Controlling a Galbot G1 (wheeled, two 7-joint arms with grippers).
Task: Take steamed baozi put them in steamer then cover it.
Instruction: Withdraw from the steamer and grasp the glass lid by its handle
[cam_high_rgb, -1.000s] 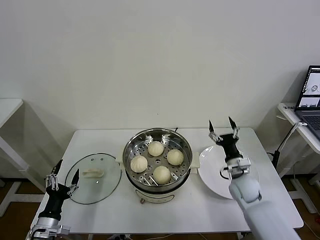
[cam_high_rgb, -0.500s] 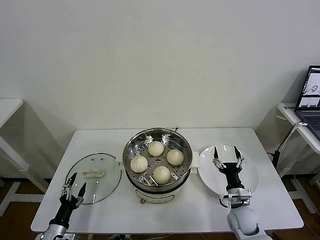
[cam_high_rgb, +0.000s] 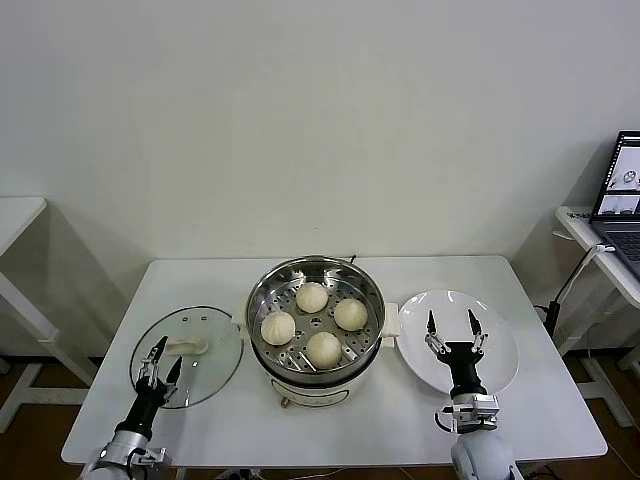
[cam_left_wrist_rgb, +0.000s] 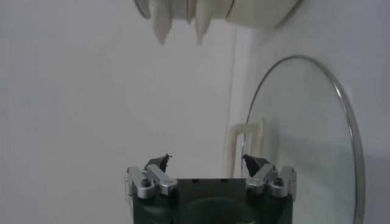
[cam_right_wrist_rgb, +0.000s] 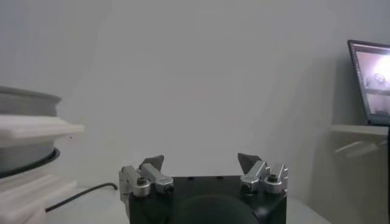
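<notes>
White table (cam_high_rgb: 330, 425), plain wall behind. Steamer (cam_high_rgb: 315, 322) at table centre, uncovered, steel pot on cream base. Four baozi (cam_high_rgb: 312, 297) on the perforated tray inside: one far, one left, one right, one near; set apart, none touching the pot wall as far as visible.

Cover (cam_high_rgb: 187, 356) flat on table left of steamer, glass side up, cream handle (cam_high_rgb: 186, 347) near its middle, rim just beside the steamer's left side handle. In left wrist view, cover rim (cam_left_wrist_rgb: 341, 109) and handle (cam_left_wrist_rgb: 247, 137) visible ahead, steamer base at frame edge.

White plate (cam_high_rgb: 495, 345) on table right of steamer, bare, its edge just beside the steamer's right side handle.

Left gripper (cam_high_rgb: 160, 365) low at near-left of table, over the near edge of cover, fingers spread, gripping nothing. Same in left wrist view (cam_left_wrist_rgb: 207, 161): both tips apart, nothing between.

Right gripper (cam_high_rgb: 451, 328) low at near-right, above the plate, fingers pointing up and away, spread wide, gripping nothing. Right wrist view (cam_right_wrist_rgb: 201, 161) confirms: tips apart, only wall beyond; steamer side (cam_right_wrist_rgb: 27, 131) at one edge, laptop (cam_right_wrist_rgb: 370, 82) on a side table at the other.

Laptop (cam_high_rgb: 622, 190) also seen at far right in head view, on separate desk. Second white table (cam_high_rgb: 15, 215) at far left.
</notes>
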